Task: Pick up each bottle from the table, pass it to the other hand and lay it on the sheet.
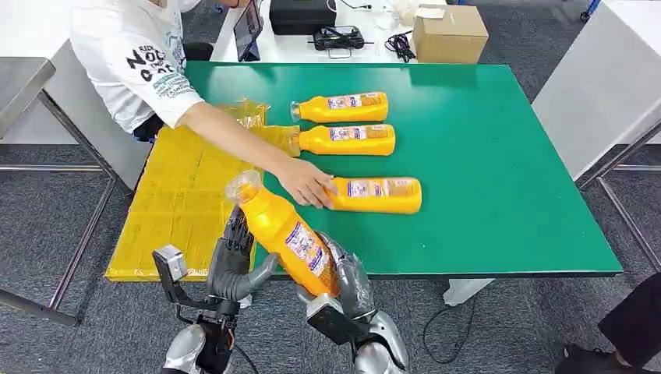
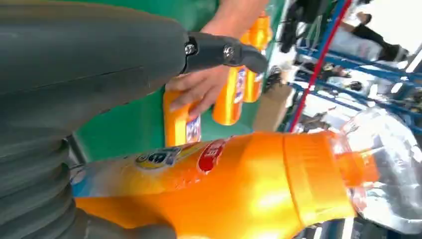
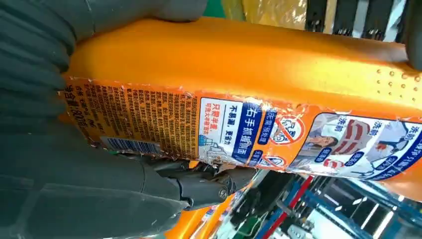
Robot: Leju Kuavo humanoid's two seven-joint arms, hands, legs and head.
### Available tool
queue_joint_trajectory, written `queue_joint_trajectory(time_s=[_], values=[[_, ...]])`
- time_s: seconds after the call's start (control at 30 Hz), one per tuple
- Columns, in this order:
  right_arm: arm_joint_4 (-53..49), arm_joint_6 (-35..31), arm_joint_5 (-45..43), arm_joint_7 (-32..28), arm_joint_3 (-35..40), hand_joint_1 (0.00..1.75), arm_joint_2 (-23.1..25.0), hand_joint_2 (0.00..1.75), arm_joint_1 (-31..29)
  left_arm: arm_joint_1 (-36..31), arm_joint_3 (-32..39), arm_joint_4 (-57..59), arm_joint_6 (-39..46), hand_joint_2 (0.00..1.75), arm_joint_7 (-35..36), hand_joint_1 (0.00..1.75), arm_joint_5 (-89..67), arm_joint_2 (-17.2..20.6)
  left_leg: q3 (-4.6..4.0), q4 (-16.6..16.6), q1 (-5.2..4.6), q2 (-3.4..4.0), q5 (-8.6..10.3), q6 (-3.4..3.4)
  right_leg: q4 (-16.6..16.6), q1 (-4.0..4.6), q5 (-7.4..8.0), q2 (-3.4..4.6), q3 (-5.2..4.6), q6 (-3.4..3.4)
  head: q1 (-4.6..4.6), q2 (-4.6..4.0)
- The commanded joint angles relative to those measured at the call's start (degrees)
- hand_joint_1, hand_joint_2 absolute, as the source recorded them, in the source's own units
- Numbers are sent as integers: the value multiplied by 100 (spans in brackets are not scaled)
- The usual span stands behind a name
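Green table (image 1: 499, 156), wide, with a yellow sheet (image 1: 171, 210) draped over its left edge. On the green: three orange bottles lying flat, the far bottle (image 1: 343, 107), the middle bottle (image 1: 347, 140) and the near bottle (image 1: 378, 195), this last under a person's hand (image 1: 305, 183). Above the front edge, a fourth, the held bottle (image 1: 284, 234), tilted, clear cap end up and toward the sheet. Right hand (image 1: 343, 284) clamped round its lower body, thumb on the plain orange side. Left hand (image 1: 232, 261) alongside the upper body, spread open, not closed on it.

Likely mid-handover. Main risk: slipping from a smooth, glossy body if released before the left hand grips firmly. Also a possible brush with the person's reaching arm (image 1: 234, 132) on the way to the sheet.
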Motion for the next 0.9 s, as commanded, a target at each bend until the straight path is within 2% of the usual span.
queue_joint_trajectory(time_s=[0.03,0.07,0.13,0.2,0.23,0.37,0.4,0.47,0.5,0.67,0.7,0.73,0.9], values=[[951,195,-67,27,339,175,-37,175,-413,-92,-282,162,-510,175,36,0,125,246,54,-8,13,23,-20,-15,-17,14,-10,21,52,-21,0,0],[972,225,-46,42,347,175,-32,175,-426,-89,-291,170,-515,175,42,0,103,244,24,-8,2,9,-6,-7,-8,3,-4,7,22,-11,0,0],[1002,254,-33,49,359,175,-16,175,-434,-98,-319,197,-541,175,49,0,79,247,17,-6,1,5,-5,-7,-7,2,-2,5,16,-10,-2,0],[1068,263,-1,63,391,175,11,175,-448,-106,-336,237,-564,175,49,0,67,243,49,-8,9,16,-17,-16,-11,12,-10,16,46,-23,0,0],[1084,267,3,64,396,175,14,175,-453,-109,-336,242,-568,175,48,0,67,244,23,-6,4,11,-8,-9,-9,6,-2,10,21,-12,0,0],[1231,283,41,68,433,175,35,175,-508,-112,-317,268,-751,175,66,0,168,245,40,-9,7,16,-13,-13,-12,10,-6,15,37,-19,0,0],[1237,281,37,66,422,175,36,175,-515,-112,-323,270,-785,175,75,0,179,251,17,-8,0,7,-4,-6,-8,2,-2,6,15,-9,0,0],[1224,278,41,64,411,175,29,175,-524,-109,-342,270,-814,175,85,0,171,262,37,-6,8,14,-14,-12,-10,10,-7,13,35,-17,0,0],[1219,280,46,64,413,175,27,175,-524,-109,-342,271,-815,175,86,0,168,263,14,-7,-1,5,-3,-5,-6,1,-2,4,12,-7,0,0],[1219,280,46,64,413,175,27,175,-524,-109,-342,271,-815,175,86,0,168,263,20,-5,3,6,-7,-7,-8,5,-3,6,19,-10,0,0],[1219,280,46,64,413,175,27,175,-524,-109,-342,271,-815,175,86,0,168,263,51,-5,11,16,-20,-16,-12,14,-13,14,50,-23,-2,0],[1219,280,46,64,413,175,27,175,-524,-109,-342,271,-815,175,86,0,168,263,27,-7,3,9,-8,-9,-9,5,-5,8,24,-13,0,0],[1213,308,99,66,459,175,23,175,-543,-134,-390,297,-865,175,93,0,108,292,14,-6,0,5,-4,-6,-6,2,-2,5,12,-8,0,0]])
